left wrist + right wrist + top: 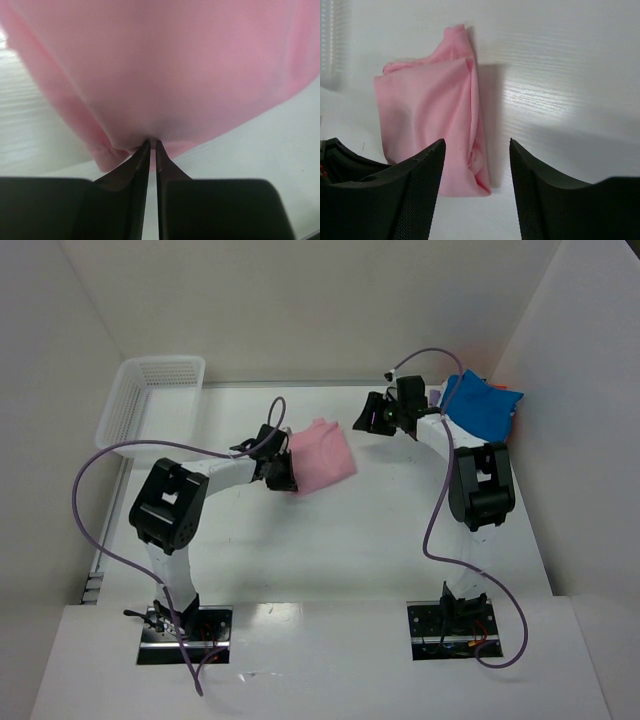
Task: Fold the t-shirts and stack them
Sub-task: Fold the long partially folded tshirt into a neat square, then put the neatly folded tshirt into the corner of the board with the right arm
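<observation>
White tabletop [400, 540] carries the partly folded light pink t-shirt [325, 452] near its back middle. The left jaws are clenched on its edge, probably to pull a fold over. The right jaws hang released facing it, free to help. A bright blue t-shirt [485, 405] waits at the far right.

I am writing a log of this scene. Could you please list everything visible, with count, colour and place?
pink t-shirt: one, light pink, partly folded, middle of the table
blue t-shirt: one, bright blue, far right corner
basket: one, white mesh, far left corner
table: one, white
cables: two, purple, one along each arm
left arm: one, black and white, reaching to the pink t-shirt
right arm: one, black and white, in front of the blue t-shirt
left tool: one, black, shut on the pink t-shirt's edge
right tool: one, black, open, holding nothing
</observation>
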Robot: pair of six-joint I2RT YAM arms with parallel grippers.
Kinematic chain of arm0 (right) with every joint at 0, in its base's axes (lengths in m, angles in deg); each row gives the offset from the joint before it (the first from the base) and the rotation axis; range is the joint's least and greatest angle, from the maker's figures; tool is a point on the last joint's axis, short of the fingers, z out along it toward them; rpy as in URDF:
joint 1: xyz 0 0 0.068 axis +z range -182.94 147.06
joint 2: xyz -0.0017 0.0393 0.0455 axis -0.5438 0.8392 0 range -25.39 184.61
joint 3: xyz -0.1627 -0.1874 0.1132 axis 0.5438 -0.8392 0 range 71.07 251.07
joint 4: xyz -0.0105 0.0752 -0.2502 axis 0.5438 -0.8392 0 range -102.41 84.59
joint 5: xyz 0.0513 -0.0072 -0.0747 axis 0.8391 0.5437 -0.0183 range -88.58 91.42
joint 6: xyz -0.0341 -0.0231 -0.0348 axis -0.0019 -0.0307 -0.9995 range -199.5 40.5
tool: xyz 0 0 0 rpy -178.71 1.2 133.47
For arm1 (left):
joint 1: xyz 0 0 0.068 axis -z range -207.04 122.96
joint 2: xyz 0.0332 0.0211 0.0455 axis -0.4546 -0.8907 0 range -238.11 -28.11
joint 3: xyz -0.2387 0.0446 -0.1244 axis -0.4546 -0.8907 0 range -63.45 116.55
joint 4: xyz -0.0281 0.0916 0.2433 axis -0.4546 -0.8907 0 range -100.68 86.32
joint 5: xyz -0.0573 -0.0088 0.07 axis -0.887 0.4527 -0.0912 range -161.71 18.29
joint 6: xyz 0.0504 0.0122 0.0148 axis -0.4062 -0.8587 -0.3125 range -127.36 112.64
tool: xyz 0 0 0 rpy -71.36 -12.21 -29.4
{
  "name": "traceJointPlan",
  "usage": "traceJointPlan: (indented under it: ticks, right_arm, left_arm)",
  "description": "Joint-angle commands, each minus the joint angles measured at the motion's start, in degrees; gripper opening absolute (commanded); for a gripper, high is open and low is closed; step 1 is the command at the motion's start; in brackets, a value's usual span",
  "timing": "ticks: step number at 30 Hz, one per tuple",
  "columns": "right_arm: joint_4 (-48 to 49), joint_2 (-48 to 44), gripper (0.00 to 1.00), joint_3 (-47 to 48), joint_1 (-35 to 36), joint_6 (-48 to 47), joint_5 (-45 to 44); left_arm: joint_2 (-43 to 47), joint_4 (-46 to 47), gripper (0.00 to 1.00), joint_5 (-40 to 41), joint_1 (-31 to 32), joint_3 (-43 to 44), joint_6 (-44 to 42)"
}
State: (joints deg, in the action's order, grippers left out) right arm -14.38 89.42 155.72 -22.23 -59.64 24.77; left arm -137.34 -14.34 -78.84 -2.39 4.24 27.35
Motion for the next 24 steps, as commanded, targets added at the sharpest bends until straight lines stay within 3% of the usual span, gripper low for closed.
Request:
traceJointPlan:
  ticks: [1, 9, 13, 19, 24]
  right_arm:
    - [1.3, -0.7, 0.6, -1.5, -0.1, -0.6, 1.4]
    - [5.5, -4.2, 0.62, -9.8, -0.1, 2.5, 4.5]
    - [6.6, -5.5, 0.68, -12.4, 1.0, 3.2, 4.9]
    - [12.2, -6.0, 0.9, -16.2, 2.4, 7.3, 8.2]
    - [15.5, -5.8, 0.99, -17.9, 3.3, 9.6, 9.3]
  left_arm:
    - [2.8, -7.2, 0.16, 5.3, -2.1, -2.0, -2.9]
    - [4.5, -8.3, 0.2, 6.6, -4.1, -0.8, -5.5]
    - [6.4, -7.1, 0.32, 4.8, -4.1, 0.3, -6.8]
    - [11.5, -6.6, 0.68, 1.6, -4.1, 2.7, -10.2]
    - [14.2, -5.2, 0.77, 0.6, -4.6, 3.8, -11.2]
